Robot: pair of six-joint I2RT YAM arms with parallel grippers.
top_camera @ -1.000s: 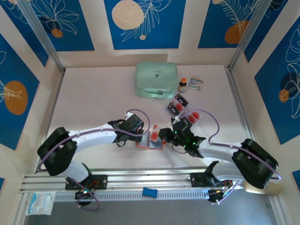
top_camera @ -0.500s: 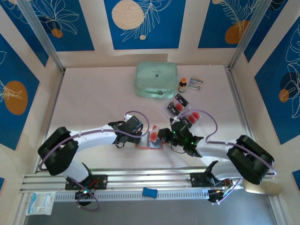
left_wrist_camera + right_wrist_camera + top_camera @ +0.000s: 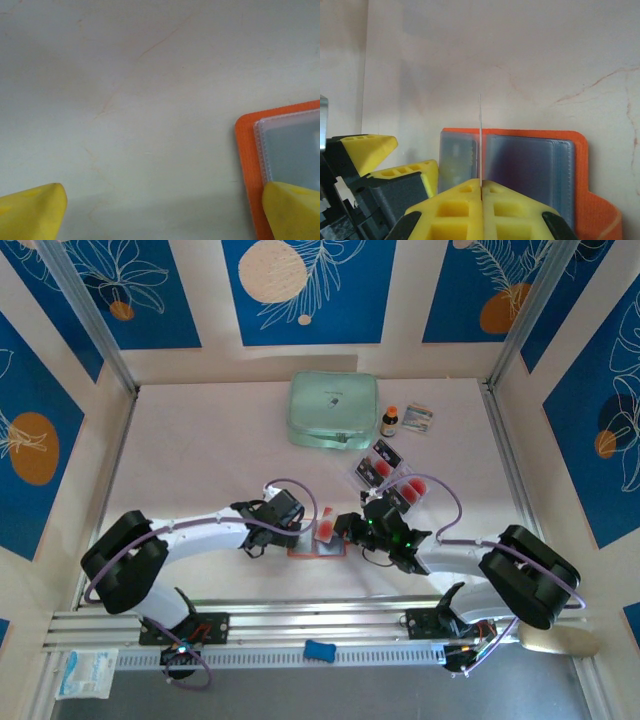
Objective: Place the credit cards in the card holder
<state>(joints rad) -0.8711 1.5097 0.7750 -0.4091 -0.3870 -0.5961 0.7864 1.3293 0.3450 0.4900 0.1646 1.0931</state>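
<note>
Orange leather-like covers lie spread flat on the pale table (image 3: 200, 460): the card holder (image 3: 318, 543) sits open near the front edge, between the two arms, its clear greyish sleeves (image 3: 530, 165) facing up.

The right gripper (image 3: 481, 187) has its yellow jaws pressed together on a single credit card (image 3: 480, 140). From the right wrist the card is seen edge-on, a thin upright line rising from between the jaws and standing over the gap between the holder's two stacks of sleeves. In the top view the same gripper (image 3: 347, 528) is at the holder's right side, and the reddish patch just beside it is probably that card's face, though it is too small to be sure.

The left gripper (image 3: 160, 212) is spread wide, holding nothing. One of its fingertips (image 3: 292, 212) is on the corner of the card holder (image 3: 245, 150), while the other is over bare table, well apart from it. From above, this gripper (image 3: 293, 533) is at the holder's left edge.

More credit cards (image 3: 383, 465) lie behind and to the right of the holder. Farther back are a mint-green case (image 3: 333, 410), a small bottle (image 3: 389, 421) and a printed packet (image 3: 419, 418).
</note>
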